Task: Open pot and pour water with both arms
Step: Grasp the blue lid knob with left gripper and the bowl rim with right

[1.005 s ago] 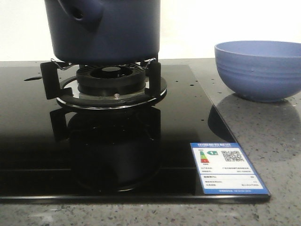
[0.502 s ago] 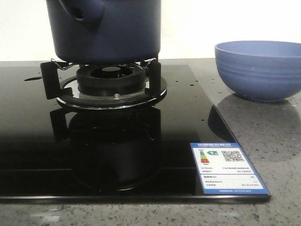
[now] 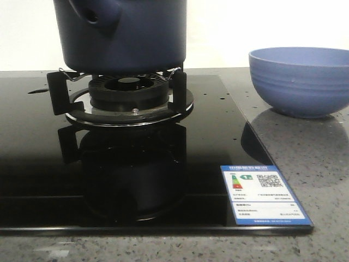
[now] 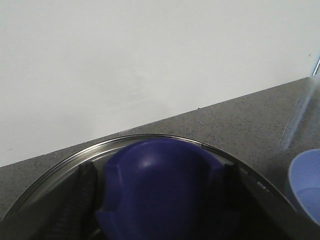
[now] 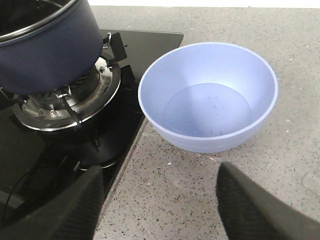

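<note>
The dark navy pot [image 3: 125,33] stands on the gas burner [image 3: 128,95], its stubby handle [image 3: 95,13] with a round hole pointing front-left. It also shows in the right wrist view [image 5: 45,55]. In the left wrist view my left gripper [image 4: 160,200] is shut on the lid's blue knob [image 4: 165,175], with the lid's steel rim [image 4: 60,167] around it. I cannot tell whether the lid rests on the pot. My right gripper [image 5: 160,200] is open and empty over the speckled counter, in front of the light blue bowl [image 5: 210,95]. No gripper shows in the front view.
The light blue ribbed bowl [image 3: 300,82] stands on the grey counter right of the black glass cooktop [image 3: 32,164]. It looks empty. A blue and white energy label [image 3: 264,194] sits on the cooktop's front right corner. A white wall runs behind.
The pot has shifted very slightly to the right on the burner. Faint light patches were already there on the counter's front edge. The bowl has not moved.
</note>
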